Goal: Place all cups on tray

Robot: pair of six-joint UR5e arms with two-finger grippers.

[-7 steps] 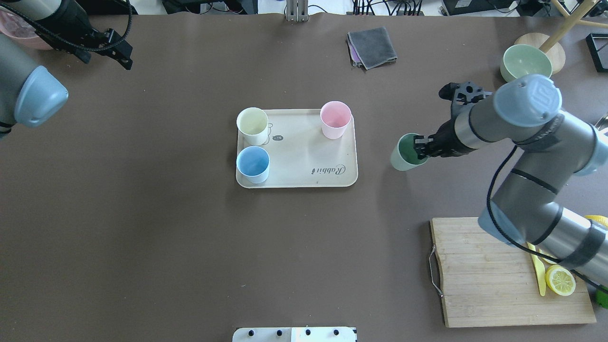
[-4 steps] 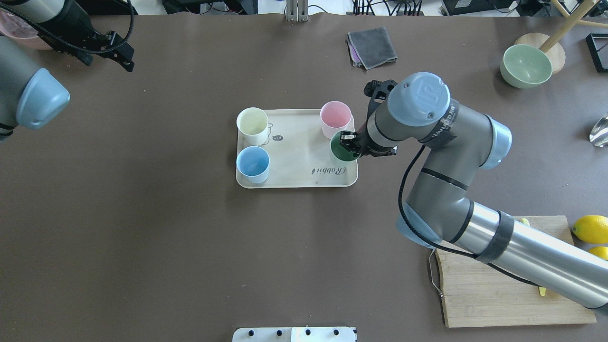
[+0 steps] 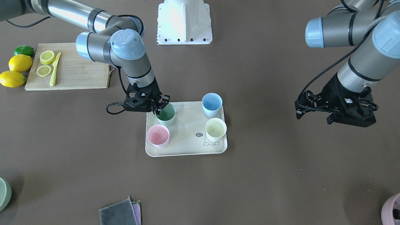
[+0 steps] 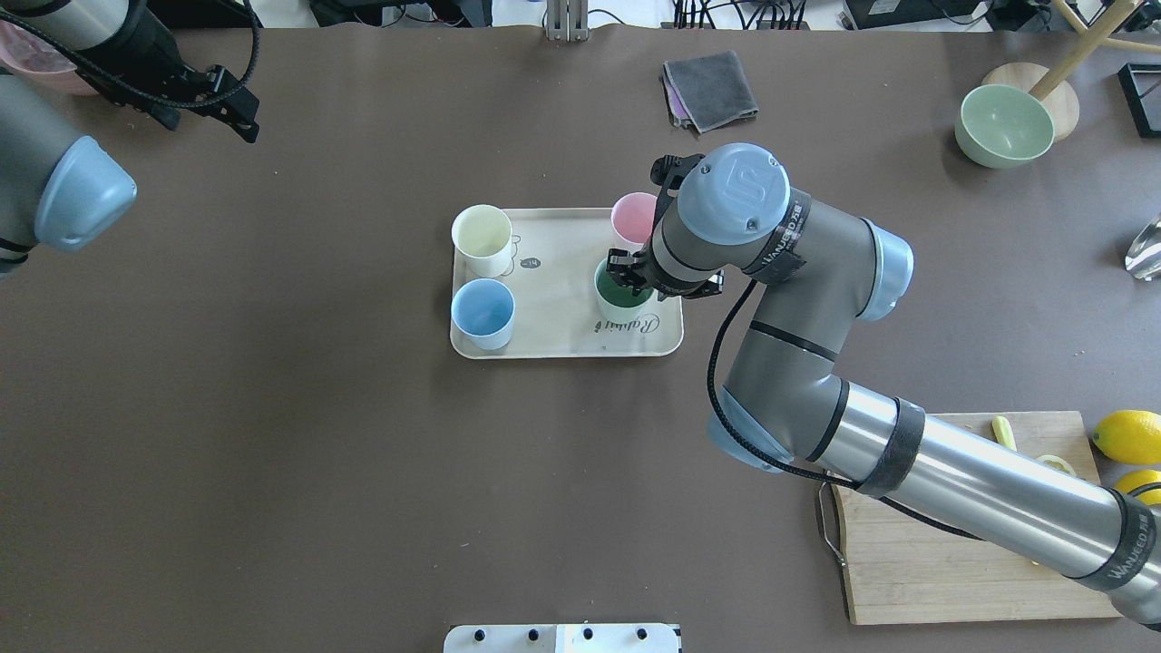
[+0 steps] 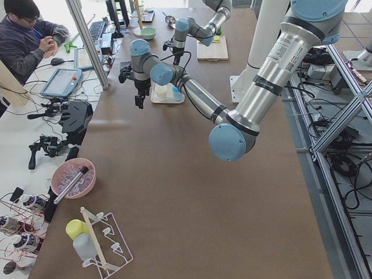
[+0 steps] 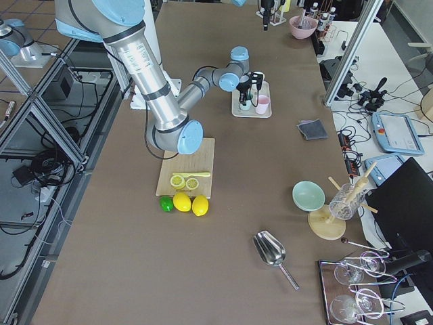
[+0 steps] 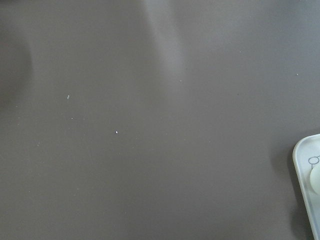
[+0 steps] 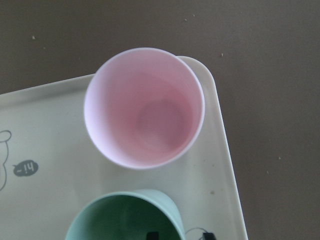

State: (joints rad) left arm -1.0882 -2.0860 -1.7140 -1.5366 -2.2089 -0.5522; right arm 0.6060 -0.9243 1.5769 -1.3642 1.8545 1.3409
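The cream tray [image 4: 562,349] lies mid-table and shows in the front view [image 3: 187,140] too. On it stand the pale yellow cup [image 4: 482,238], the light blue cup [image 4: 482,313] and the pink cup [image 4: 632,216]. My right gripper [image 4: 628,274] is opening on the rim of the mint green cup [image 4: 619,295], one finger inside it, at the tray's corner beside the pink cup [image 8: 144,107]. I cannot tell whether the green cup [image 3: 165,115] touches the tray. My left gripper [image 4: 238,109] is open and empty, far off at the table's back left.
A wooden cutting board [image 4: 925,562] with lemon slices and a yellow knife lies under my right arm, whole lemons [image 3: 18,64] beside it. A grey cloth [image 4: 710,89] and a green bowl [image 4: 1004,125] sit at the far side. A mauve pot [image 3: 392,209] is behind my left gripper.
My right gripper has carried the mint green cup leftwards from the bare table right of the tray to the tray's corner by the pink cup. My left arm has barely moved.
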